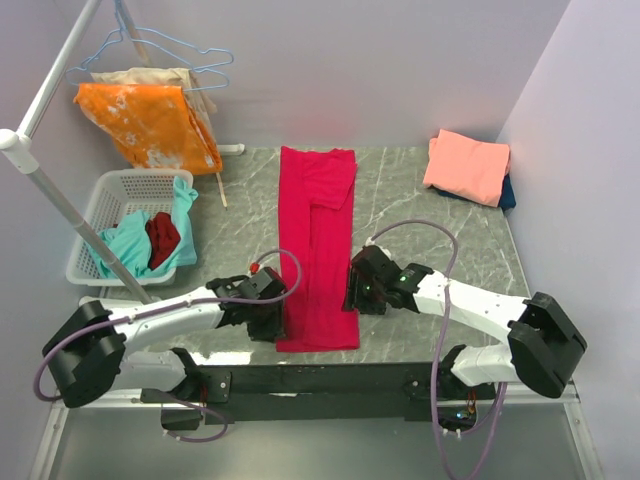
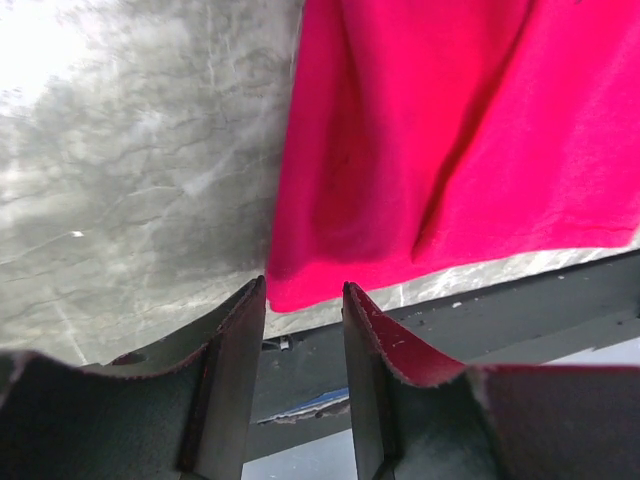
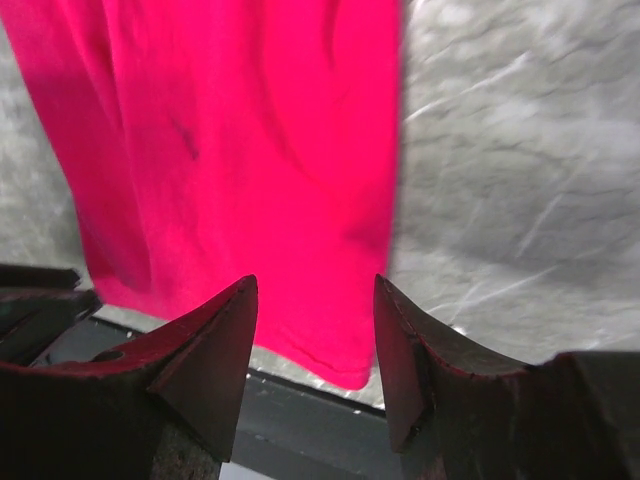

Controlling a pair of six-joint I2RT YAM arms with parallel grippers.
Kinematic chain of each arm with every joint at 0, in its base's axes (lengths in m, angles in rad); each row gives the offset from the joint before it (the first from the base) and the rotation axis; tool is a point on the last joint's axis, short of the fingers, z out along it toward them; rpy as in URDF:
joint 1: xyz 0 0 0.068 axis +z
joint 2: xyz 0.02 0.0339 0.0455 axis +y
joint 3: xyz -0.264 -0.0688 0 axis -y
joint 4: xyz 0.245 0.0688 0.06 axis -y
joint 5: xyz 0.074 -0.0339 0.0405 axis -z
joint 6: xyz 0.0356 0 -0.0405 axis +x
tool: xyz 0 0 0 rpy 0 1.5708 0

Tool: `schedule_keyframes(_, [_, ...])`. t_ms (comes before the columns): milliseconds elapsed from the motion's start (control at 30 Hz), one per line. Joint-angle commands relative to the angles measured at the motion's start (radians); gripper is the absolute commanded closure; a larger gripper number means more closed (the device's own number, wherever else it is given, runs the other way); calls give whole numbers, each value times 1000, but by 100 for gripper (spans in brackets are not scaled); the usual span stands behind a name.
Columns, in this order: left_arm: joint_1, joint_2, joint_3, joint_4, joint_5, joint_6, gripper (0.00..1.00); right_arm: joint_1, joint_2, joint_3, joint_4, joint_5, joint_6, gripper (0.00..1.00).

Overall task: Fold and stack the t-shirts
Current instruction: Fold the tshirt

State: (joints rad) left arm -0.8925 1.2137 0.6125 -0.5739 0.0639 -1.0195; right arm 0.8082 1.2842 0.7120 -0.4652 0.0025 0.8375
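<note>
The crimson-red t-shirt (image 1: 318, 250) lies on the table as a long narrow strip running from the back to the near edge. My left gripper (image 1: 277, 320) sits at the strip's near left corner. In the left wrist view its jaws (image 2: 303, 285) stand apart and empty, with that corner of the red t-shirt (image 2: 400, 150) just beyond the tips. My right gripper (image 1: 353, 292) is at the strip's right edge near the front, open (image 3: 313, 280) over the near right corner of the red cloth (image 3: 250, 170). A folded salmon-pink t-shirt (image 1: 467, 165) rests on a dark blue one (image 1: 507, 192) at the back right.
A white basket (image 1: 110, 190) at the left holds a teal cloth (image 1: 125, 245) and a dark red cloth (image 1: 162, 238). An orange white-blotched cloth (image 1: 150, 125) hangs on a hanger at the back left. A white rack pole (image 1: 70, 215) slants across the basket. The table's near edge (image 1: 400, 350) runs just in front of both grippers.
</note>
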Motion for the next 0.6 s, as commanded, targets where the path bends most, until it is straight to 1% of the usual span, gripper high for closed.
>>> schedule_keyframes(0, [-40,49,0,26,-21,-57,58,37,10,-16,19,-24,38,43])
schedule_keyframes(67, [-66,79,-6,26,-48,-77,58,52,18,-22,23,-29,44,44])
schedule_keyframes(267, [-80,144,4,11,-61,-96,63,65,35,-28,17,-36,43,44])
schedule_keyframes(300, [-80,147,4,14,-88,-94,67,69,35,-29,17,-38,41,44])
schedule_keyframes(367, [-80,147,-2,16,-90,-99,72,72,37,-35,13,-39,40,44])
schedule_keyframes(400, [-80,144,-2,6,-93,-102,79,74,37,-39,13,-44,38,44])
schedule_keyframes(467, [-82,130,-2,-6,-102,-109,85,80,40,-43,10,-52,34,44])
schedule_keyframes(500, [-82,121,-3,-17,-104,-119,91,83,41,-45,8,-56,34,44])
schedule_keyframes(567, [-82,95,-10,-27,-107,-132,97,95,49,-46,-4,-67,32,44])
